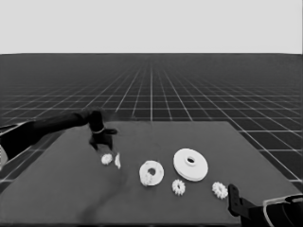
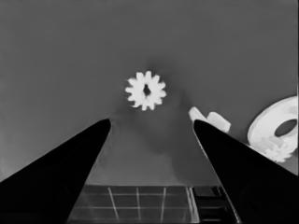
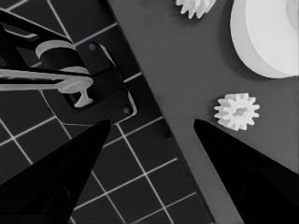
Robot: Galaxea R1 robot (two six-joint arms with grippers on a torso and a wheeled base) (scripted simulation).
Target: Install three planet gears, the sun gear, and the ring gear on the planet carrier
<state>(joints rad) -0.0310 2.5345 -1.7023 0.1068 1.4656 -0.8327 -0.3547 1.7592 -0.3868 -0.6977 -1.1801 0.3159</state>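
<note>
The left gripper (image 1: 100,142), two long black fingers spread wide with nothing between them, hangs over the dark table (image 1: 57,189) just above a small white toothed gear (image 1: 107,159); a thin white piece (image 1: 117,161) lies just beside that gear at its 3 o'clock. The smaller white round part (image 1: 151,173) carries one gear (image 1: 151,177) on its face, and the larger white round part (image 1: 190,164) sits at its 2 o'clock. Two more small toothed gears (image 1: 178,187) (image 1: 219,190) lie near the front edge. The right gripper (image 1: 234,201), parked at the lower right corner, is likewise spread and empty.
</note>
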